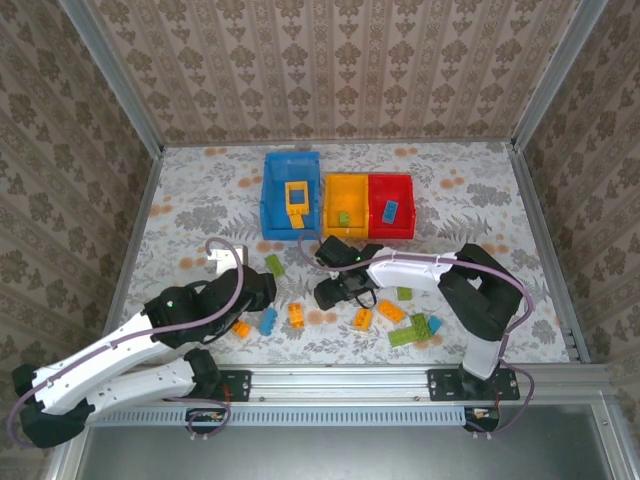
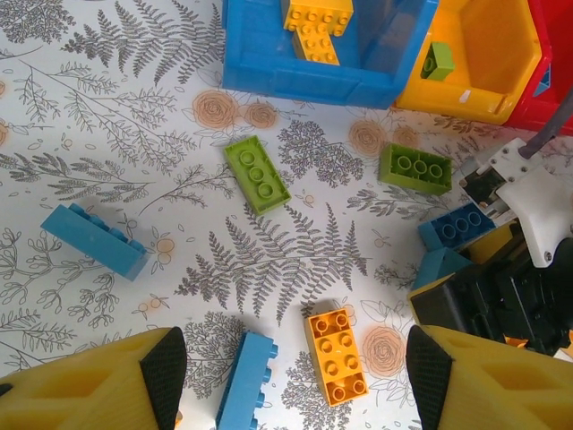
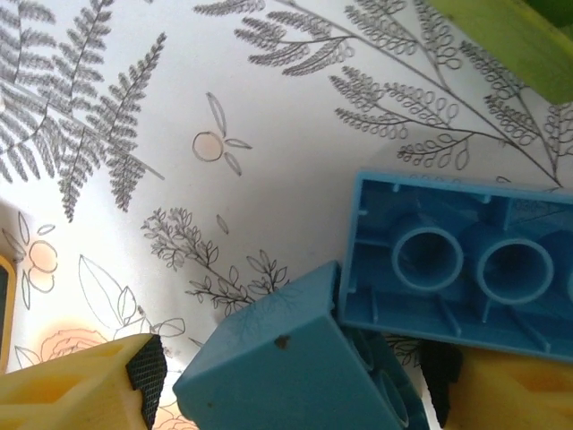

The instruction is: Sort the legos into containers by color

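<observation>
Overhead, the left gripper (image 1: 257, 292) sits at 7 o'clock of the blue bin (image 1: 291, 190), the right gripper (image 1: 331, 292) at 6 o'clock of the yellow bin (image 1: 345, 205); loose legos (image 1: 391, 310) lie at 5 o'clock of it.

From the left wrist, the fingers (image 2: 98, 385) stand spread wide. An orange brick (image 2: 336, 356) lies flat on the table (image 2: 179, 116) between them, touching neither.

From the right wrist, the fingers (image 3: 81, 390) are spread around a blue brick (image 3: 277, 358), with a sliver of table between it and the 9 o'clock pad. An upturned brick (image 3: 457, 269) touches it at 1 o'clock.
</observation>
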